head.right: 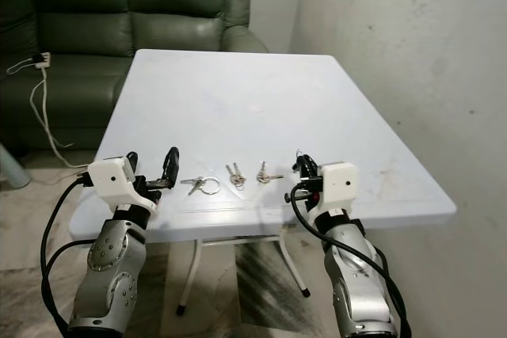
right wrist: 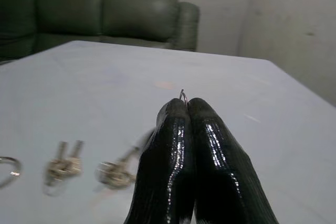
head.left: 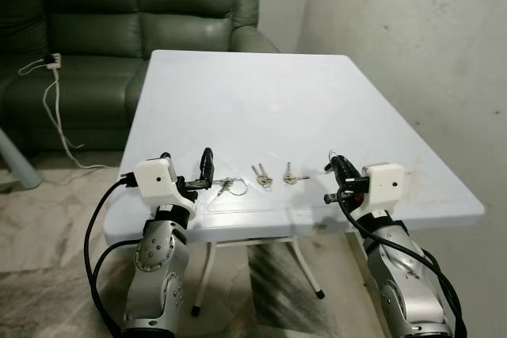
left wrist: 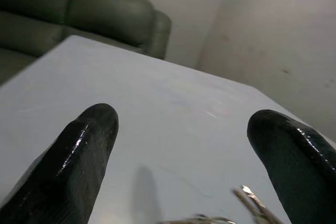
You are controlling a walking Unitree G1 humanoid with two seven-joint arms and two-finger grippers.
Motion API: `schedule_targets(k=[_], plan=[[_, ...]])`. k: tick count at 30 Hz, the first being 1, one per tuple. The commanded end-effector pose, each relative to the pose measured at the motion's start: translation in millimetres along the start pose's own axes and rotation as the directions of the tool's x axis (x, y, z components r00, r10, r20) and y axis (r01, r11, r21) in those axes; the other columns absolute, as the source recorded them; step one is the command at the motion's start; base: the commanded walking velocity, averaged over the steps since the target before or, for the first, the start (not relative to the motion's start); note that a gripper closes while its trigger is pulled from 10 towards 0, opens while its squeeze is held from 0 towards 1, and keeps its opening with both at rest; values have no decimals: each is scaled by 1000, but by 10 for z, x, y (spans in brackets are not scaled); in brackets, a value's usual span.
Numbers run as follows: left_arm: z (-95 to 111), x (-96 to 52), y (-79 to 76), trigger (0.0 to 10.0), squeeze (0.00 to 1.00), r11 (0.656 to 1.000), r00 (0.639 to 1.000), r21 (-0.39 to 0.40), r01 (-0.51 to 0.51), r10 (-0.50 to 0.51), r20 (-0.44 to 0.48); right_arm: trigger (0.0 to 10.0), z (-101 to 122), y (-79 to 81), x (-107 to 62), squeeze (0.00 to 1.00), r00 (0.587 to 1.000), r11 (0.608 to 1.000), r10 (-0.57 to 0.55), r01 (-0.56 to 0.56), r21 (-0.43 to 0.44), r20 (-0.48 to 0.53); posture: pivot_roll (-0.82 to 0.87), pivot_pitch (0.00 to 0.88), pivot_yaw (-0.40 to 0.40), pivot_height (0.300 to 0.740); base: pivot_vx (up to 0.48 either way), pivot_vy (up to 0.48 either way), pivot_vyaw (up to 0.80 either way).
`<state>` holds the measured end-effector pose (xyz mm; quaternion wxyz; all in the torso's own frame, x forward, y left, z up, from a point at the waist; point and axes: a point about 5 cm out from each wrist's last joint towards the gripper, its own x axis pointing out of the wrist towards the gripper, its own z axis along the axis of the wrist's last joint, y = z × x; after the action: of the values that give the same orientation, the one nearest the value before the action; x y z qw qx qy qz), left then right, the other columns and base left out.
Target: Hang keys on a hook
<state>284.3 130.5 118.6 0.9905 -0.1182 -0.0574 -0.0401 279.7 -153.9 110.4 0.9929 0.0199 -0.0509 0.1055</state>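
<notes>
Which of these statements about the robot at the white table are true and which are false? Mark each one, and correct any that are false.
1. Three sets of keys lie on the white table. True: a ringed set, a middle set and a right set.
2. The left gripper is shut on the ringed set. False: its fingers stand apart, and the keys lie on the table beside it.
3. The right gripper has its fingers pressed together, with a thin metal hook at their tips. True.
4. A red armchair stands behind the table. False: it is a dark green sofa.
5. A white cable hangs down the sofa. True.
</notes>
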Motion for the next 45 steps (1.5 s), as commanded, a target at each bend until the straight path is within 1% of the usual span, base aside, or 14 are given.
schedule_targets(k=[1,39,45], plan=[[-8,10,-60,10000,0,1000,1000,-25,7,-7,-2,10000,79,-22,21,0,1000,1000,-5,5,-6,29,-57,0,-81,740,0,337,0],[-20,9,-50,10000,0,1000,1000,-26,-1,1,-9,10000,83,-2,14,0,1000,1000,4,-4,-3,25,-56,0,-84,740,0,360,0],[-16,7,-56,10000,0,1000,1000,-20,-3,3,-4,10000,91,4,14,0,1000,1000,8,-8,-5,28,-56,0,-86,740,0,0,0]])
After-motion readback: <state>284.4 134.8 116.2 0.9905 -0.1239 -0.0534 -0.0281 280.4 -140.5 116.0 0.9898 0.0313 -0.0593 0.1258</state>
